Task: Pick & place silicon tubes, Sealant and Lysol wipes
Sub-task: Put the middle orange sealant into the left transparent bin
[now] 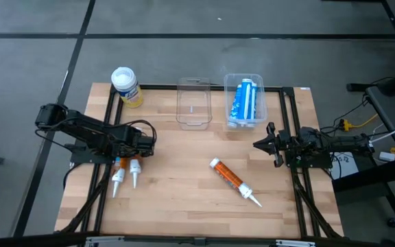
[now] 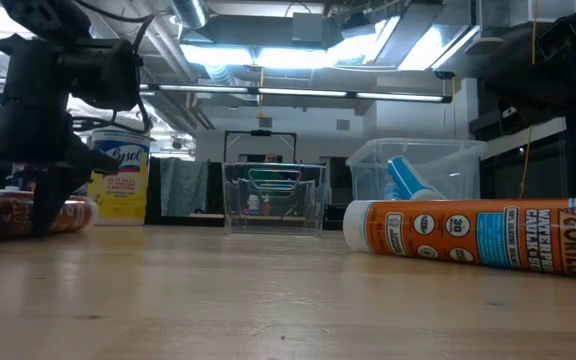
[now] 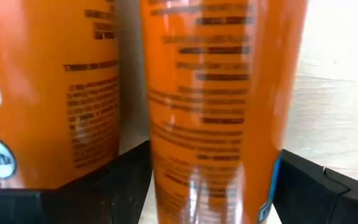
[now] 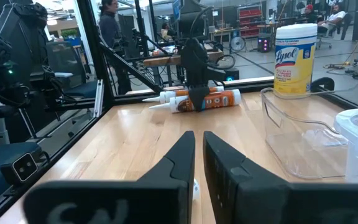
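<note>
Left hand (image 1: 137, 146) straddles one orange tube (image 1: 135, 169) of the pair just in front of the Lysol wipes (image 1: 126, 86), fingers spread wide to pinch it, while right hand (image 1: 265, 144), pressed together, idles far right of the wipes, probably waiting its turn.

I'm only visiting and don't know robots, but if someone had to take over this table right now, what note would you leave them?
Left gripper: down over two orange tubes at the table's left side, fingers open around one of them, not lifted.
Right gripper: shut, empty, waiting at the right side.
Lysol wipes: upright at the far left corner of the table.
Third orange tube: lying loose mid-table.
Right clear bin: holds blue and white tubes. Middle clear bin: nothing seen in it.
Done: some tubes binned.
Left: three orange tubes and the wipes.
</note>
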Controlling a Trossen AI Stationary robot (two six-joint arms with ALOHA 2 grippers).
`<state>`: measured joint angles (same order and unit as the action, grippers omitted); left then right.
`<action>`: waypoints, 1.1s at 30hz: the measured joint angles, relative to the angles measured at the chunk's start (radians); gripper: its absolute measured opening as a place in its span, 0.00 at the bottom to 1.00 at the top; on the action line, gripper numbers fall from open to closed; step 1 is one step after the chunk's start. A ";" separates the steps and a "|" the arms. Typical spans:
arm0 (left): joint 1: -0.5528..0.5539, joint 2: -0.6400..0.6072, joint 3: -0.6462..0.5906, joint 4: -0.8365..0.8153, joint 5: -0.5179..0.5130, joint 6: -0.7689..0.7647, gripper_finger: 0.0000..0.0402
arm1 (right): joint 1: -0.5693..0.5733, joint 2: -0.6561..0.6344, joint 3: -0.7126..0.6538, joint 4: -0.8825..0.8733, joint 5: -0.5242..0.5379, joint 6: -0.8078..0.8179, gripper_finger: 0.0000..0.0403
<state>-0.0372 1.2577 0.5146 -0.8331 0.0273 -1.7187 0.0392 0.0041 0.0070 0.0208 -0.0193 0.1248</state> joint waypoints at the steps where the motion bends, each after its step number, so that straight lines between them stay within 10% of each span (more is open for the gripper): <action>1: 0.000 0.000 -0.001 0.001 0.000 0.000 0.69 | 0.000 0.000 0.000 0.000 0.000 0.001 0.09; 12: 0.000 -0.008 -0.001 0.020 0.005 0.012 0.51 | 0.000 0.000 0.000 0.000 0.000 0.000 0.09; 33: 0.031 -0.015 0.262 0.173 -0.129 0.210 0.51 | 0.000 0.000 0.000 0.000 0.000 -0.001 0.09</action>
<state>-0.0062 1.2423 0.7770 -0.6604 -0.1018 -1.5092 0.0394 0.0043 0.0069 0.0208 -0.0193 0.1240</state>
